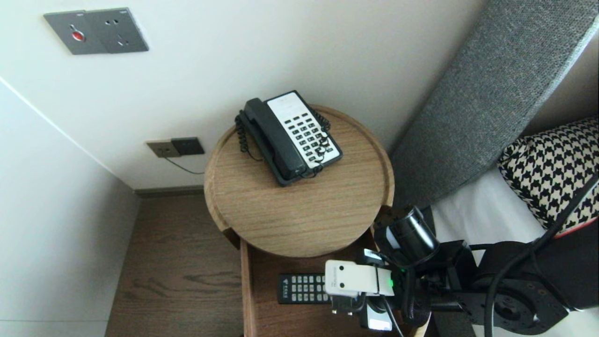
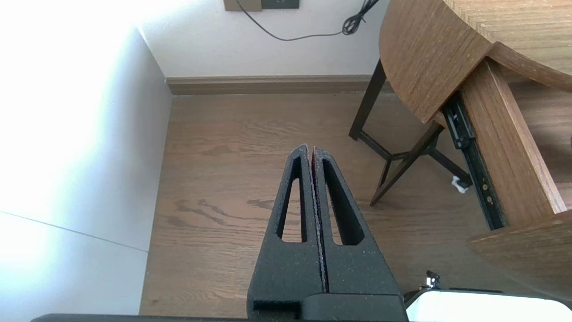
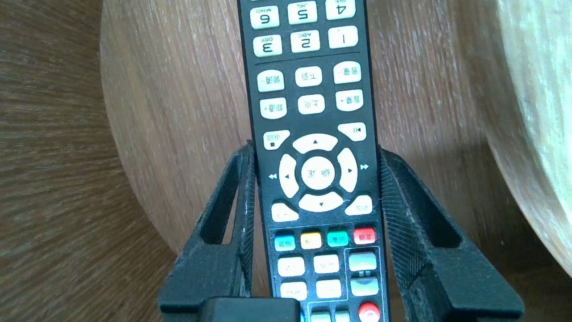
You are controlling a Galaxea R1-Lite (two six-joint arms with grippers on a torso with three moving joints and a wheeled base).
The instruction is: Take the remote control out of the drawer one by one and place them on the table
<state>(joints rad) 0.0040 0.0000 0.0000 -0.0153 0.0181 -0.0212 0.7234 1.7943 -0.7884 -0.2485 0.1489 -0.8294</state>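
Our R end effector (image 3: pixel 316 151) is grasping the remote (image 3: pixel 313 112): its fingers (image 3: pixel 223 214) press the two long edges about the arrow pad, buttons up, w/ the number keys sticking out past the tips. In head view the remote lies level over the open drawer (image 1: pixel 262 309), just in front of the round table (image 1: pixel 299 220), free end pointing to our left. We can't tell whether it touches the drawer bottom or hangs just above it. On the table, toward the wall, sits a phone (image 1: pixel 290 135), handset on its cradle, well apart from the remote. Our L end effector (image 2: pixel 311 150) is clenched on nothing, fingers pressed together, hanging over the floor (image 2: pixel 223 188) near the table's legs and out of head view. A bed (image 1: pixel 486 220) w/ a checked pillow (image 1: pixel 557 168) is to our right.
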